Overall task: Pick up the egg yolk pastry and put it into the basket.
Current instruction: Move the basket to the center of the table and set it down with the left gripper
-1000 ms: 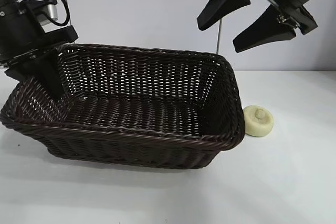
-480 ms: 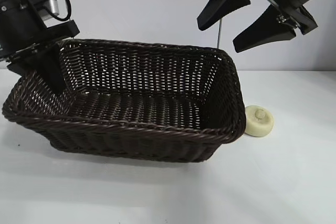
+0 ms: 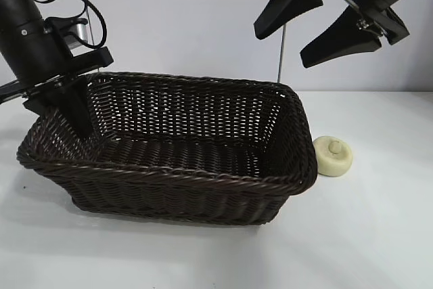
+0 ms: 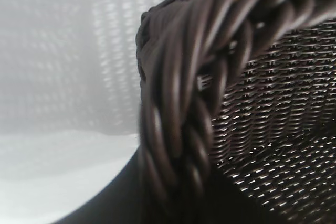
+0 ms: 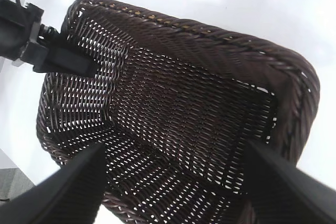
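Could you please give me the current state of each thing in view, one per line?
basket: upright, being lowered onto the table, nothing inside, its left-end rim gripped.
egg yolk pastry: on the table just outside the basket's right end, dome up, not held.
left gripper: jaws closed on the basket's braided rim.
right gripper: above the basket's right end, jaws open, holding nothing.

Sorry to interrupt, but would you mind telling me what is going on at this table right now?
The left gripper is shut on the braided rim of the basket at its left end. The right gripper hangs open above the basket's right end, holding nothing. The egg yolk pastry sits on the table just outside the basket, not yet picked up.
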